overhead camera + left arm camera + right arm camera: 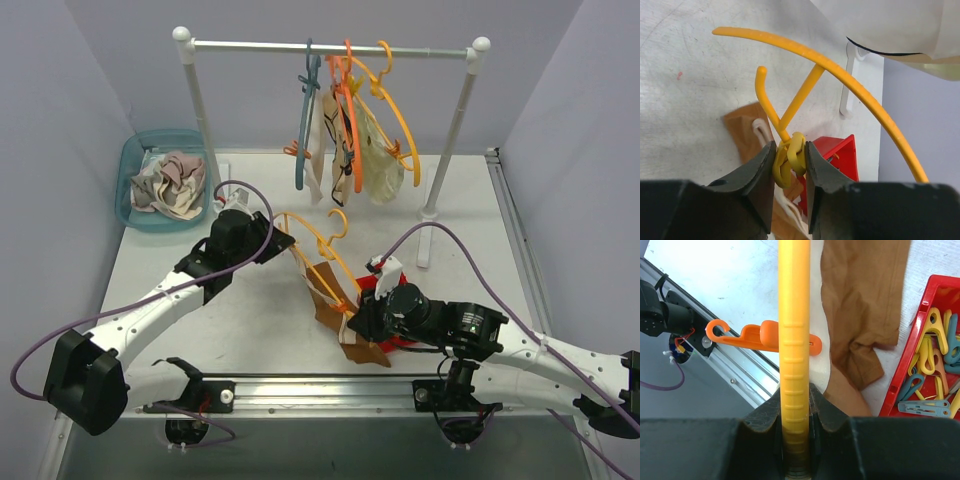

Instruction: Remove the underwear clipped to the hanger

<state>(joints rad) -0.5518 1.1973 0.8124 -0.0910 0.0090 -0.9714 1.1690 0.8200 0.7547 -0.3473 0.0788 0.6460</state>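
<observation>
my left gripper (790, 163) is clenched on the yellow pin (796, 149); my right gripper (795, 407) grasps the hanger (794, 330). the underwear (328, 305) lies mid-frame between them, running down-right, nearer the right.

Rack (330, 46) at back of surface (250, 320), centred. Three hangers (350, 120) on its rail, garments (380, 165) hanging from them. Basket (128, 165) in back left corner, underwear pile (170, 185) in it. Held hanger (318, 240) mid-surface, in front of rack, between both arms. Left gripper (283, 238) at its left end, jaws pinching clip (789, 162) there. Right gripper (358, 322) at its near right end, jaws around bar. Clipped underwear (335, 310) below held hanger, on surface, just left of tray (912, 340). Clothespins (932, 355) in tray. Tray beside right gripper.
</observation>
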